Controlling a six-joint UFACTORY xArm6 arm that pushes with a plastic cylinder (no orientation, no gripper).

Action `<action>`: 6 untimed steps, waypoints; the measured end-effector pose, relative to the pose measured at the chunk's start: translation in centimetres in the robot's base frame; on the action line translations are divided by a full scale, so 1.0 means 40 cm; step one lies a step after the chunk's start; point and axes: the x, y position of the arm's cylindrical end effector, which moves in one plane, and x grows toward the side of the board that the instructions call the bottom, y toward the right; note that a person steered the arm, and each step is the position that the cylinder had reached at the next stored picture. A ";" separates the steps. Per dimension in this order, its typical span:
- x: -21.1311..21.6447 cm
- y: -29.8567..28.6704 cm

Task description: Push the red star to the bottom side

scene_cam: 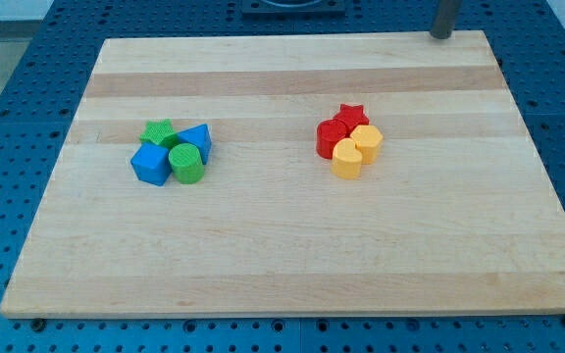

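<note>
The red star sits right of the board's middle, at the top of a tight cluster. A red rounded block touches it on the lower left. Two yellow blocks touch it below: a yellow heart and a yellow hexagonal block. My tip shows at the view's top right, at the board's top edge, well above and to the right of the red star.
A second cluster lies left of the middle: a green star, a blue triangle, a blue block and a green cylinder. The wooden board rests on a blue perforated table.
</note>
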 end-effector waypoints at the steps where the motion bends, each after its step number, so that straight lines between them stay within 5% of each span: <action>1: 0.002 -0.136; 3: 0.264 -0.339; 5: 0.668 -0.410; 6: 0.684 -0.445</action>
